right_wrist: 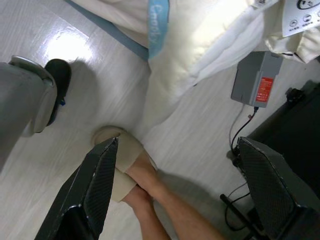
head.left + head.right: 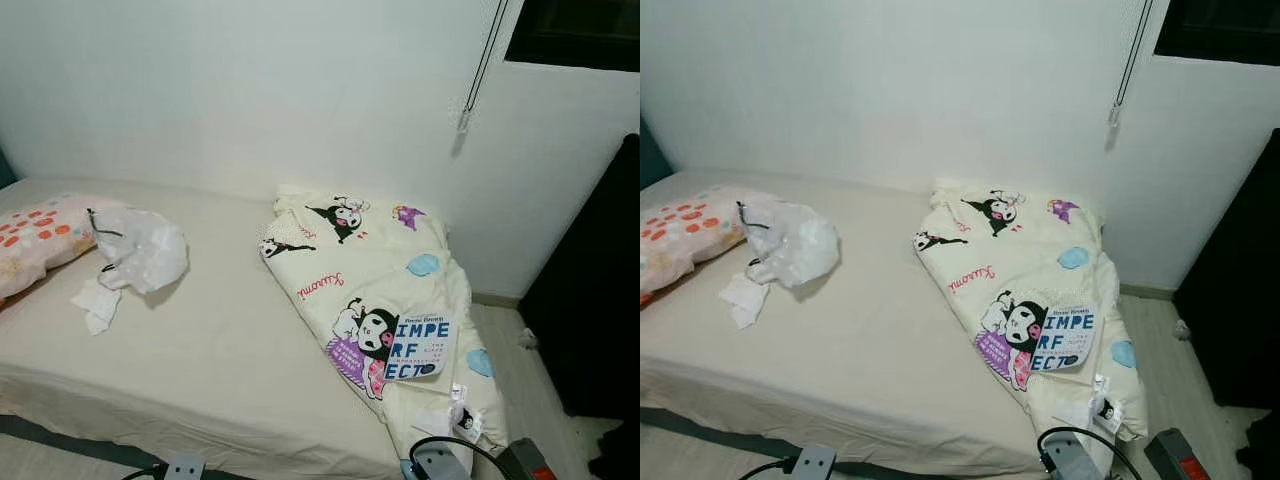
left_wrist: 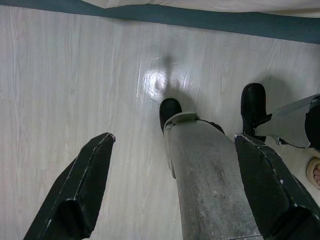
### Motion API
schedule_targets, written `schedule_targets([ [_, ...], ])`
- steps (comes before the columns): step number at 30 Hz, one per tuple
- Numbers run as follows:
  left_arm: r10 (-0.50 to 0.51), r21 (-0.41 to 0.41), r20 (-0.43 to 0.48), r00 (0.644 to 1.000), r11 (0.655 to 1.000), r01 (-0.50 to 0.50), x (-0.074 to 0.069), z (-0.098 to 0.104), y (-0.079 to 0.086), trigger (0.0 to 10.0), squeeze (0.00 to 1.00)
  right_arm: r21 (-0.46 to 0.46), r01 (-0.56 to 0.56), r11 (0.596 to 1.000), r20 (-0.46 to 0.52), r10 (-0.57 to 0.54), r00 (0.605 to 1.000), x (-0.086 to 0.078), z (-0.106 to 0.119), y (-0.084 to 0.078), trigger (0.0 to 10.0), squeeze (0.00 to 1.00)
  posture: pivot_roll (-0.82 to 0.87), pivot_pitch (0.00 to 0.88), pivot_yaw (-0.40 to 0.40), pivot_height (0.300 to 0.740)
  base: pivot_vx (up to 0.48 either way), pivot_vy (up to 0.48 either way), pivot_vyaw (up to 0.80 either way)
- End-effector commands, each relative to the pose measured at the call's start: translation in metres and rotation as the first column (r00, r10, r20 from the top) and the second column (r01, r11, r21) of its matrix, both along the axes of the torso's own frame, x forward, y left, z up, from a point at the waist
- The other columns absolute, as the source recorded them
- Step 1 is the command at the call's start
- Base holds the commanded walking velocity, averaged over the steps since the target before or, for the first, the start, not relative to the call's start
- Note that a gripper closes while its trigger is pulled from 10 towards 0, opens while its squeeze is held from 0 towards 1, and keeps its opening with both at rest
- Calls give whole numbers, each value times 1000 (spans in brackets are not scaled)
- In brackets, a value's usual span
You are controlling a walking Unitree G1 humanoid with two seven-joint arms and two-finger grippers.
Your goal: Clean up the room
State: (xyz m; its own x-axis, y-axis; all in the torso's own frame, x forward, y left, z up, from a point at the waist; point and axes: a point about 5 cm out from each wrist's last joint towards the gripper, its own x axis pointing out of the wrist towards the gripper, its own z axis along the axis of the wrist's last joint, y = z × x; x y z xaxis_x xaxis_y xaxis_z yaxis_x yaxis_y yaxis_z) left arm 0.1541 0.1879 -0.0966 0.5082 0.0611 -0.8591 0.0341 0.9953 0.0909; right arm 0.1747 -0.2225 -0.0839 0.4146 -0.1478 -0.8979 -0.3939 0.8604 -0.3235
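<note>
A cream mattress (image 2: 210, 350) lies before me on a teal bed base. A crumpled white plastic bag (image 2: 142, 250) sits on its left part, with a scrap of white tissue (image 2: 96, 304) just in front of it. A bunched cartoon-print blanket (image 2: 375, 290) covers the mattress's right end and spills over its edge. My left gripper (image 3: 172, 195) hangs open over the wooden floor (image 3: 75, 75) near my own legs. My right gripper (image 1: 175, 192) hangs open too, above the floor beside the blanket's overhang.
A pink dotted pillow (image 2: 40, 235) lies at the mattress's far left. A person's foot in a beige slipper (image 1: 127, 160) stands on the floor under my right gripper. A grey power box (image 1: 256, 77) with cables lies near a dark cabinet (image 2: 590, 300) on the right.
</note>
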Motion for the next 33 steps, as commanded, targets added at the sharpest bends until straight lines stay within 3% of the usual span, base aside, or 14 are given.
schedule_targets([
  [1, 7, 11, -19, 1000, 1000, -6, -4, -1, 5, 10000, 0, -2, -15, 1000, -8, 15, 1000, -1, -1, 1, 10000, 0, -2, 0, -57, 740, 0, 0, 0],
  [13, 3, 5, -19, 1000, 1000, -3, -3, -1, 1, 10000, 0, -22, 2, 1000, 34, -1, 999, 2, 1, -2, 10000, 0, -17, 0, -60, 740, 0, 0, 0],
  [22, -7, -12, -23, 1000, 1000, 7, -6, -3, -2, 10000, 0, -70, -11, 997, 61, 16, 998, 3, 3, -6, 10000, 0, -30, 0, -61, 740, 0, 0, 490],
  [33, 4, -7, -11, 1000, 1000, -4, -2, -1, 1, 10000, 0, -63, -13, 998, 62, 17, 998, 4, 3, -5, 10000, 0, -28, 0, -62, 740, 0, -310, 0],
])
